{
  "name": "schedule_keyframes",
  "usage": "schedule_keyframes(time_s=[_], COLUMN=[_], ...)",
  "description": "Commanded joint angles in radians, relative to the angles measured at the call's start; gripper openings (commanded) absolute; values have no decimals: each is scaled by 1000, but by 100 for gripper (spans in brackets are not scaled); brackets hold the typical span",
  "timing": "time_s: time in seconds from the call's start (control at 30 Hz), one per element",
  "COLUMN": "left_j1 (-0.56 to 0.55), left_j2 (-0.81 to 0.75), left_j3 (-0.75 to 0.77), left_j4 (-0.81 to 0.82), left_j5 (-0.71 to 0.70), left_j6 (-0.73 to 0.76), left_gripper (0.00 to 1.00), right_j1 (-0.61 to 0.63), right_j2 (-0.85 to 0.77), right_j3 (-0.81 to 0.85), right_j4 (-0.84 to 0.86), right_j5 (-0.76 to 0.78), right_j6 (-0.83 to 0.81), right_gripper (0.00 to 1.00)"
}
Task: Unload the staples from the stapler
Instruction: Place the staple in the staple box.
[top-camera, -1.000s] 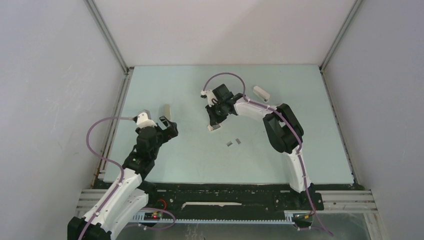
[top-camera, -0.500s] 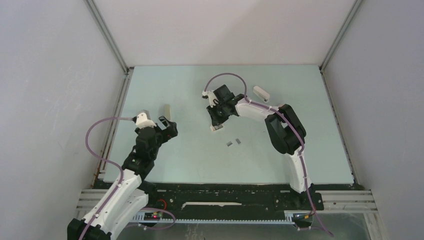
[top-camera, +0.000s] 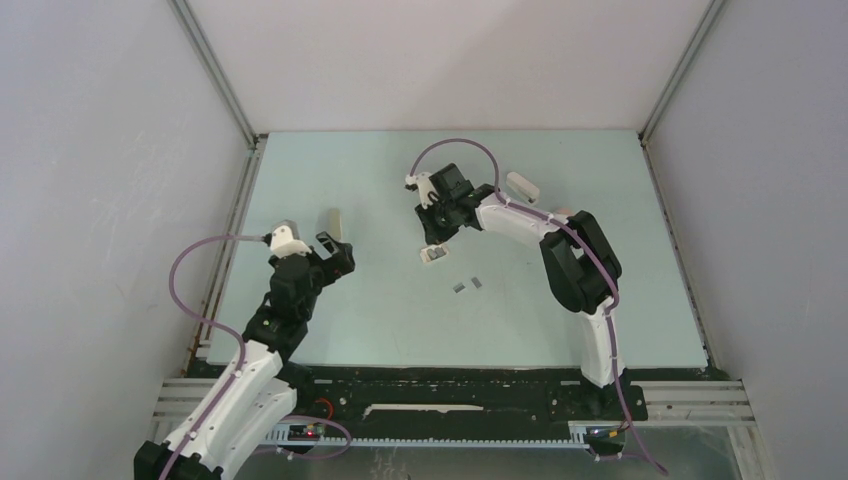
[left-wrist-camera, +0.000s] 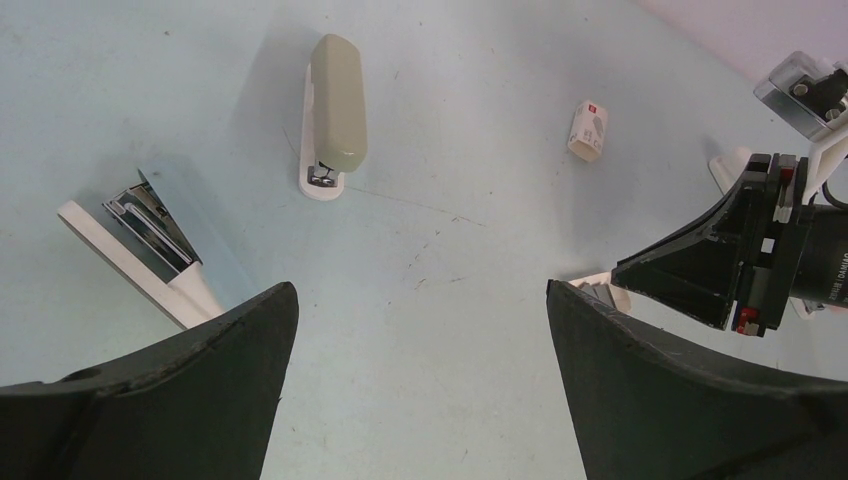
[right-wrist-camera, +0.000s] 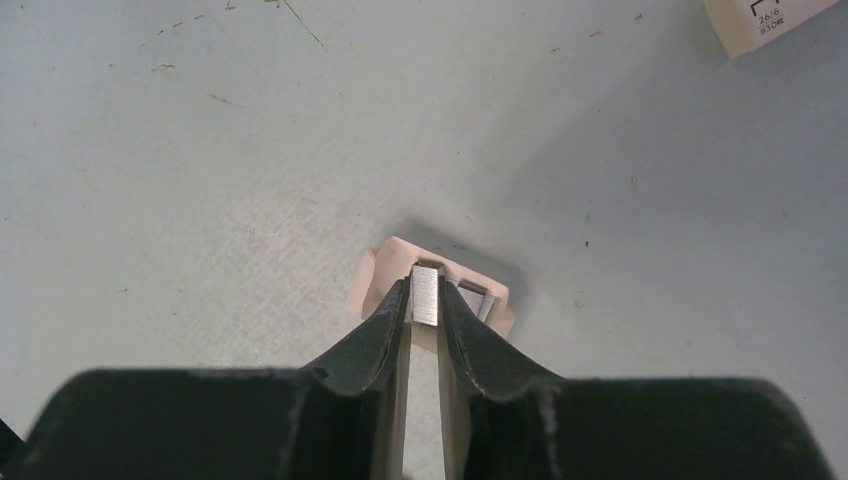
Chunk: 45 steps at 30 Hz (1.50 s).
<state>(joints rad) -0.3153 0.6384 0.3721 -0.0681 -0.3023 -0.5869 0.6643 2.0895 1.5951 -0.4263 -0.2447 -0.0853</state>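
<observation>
The staples (right-wrist-camera: 426, 296) are in 3 places. 1 shiny strip is pinched tight between the fingers of the right gripper (right-wrist-camera: 425, 302), just above the open pink box of staples. 2 more strips (top-camera: 467, 286) lie on the blue table (top-camera: 380, 320), near that box. The left gripper (left-wrist-camera: 420, 300) is spread wide and holds nothing. A green stapler (left-wrist-camera: 335, 110) lies flat on the table beyond it.
</observation>
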Motion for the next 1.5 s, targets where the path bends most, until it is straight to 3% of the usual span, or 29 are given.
schedule_keyframes(time_s=[0.0,0.3,0.87,1.2,1.47], left_j1=[8,7,7,7,8], left_j2=[-17,-3,19,30,102], left_j3=[-30,-29,-28,-32,-52], left_j4=[33,39,57,97,277], left_j5=[2,11,23,54,230], left_j6=[-16,-19,-21,-11,19], left_gripper=[100,100,100,100,100], right_j1=[3,4,-9,-15,-57], right_j2=[-31,38,73,-8,-174], right_j3=[-2,59,61,16,-64], right_j4=[16,-32,-63,-49,-35], right_j5=[-20,-50,-27,-36,-231], right_j6=[-18,-21,-26,-45,-118], right_gripper=[22,14,13,13,23])
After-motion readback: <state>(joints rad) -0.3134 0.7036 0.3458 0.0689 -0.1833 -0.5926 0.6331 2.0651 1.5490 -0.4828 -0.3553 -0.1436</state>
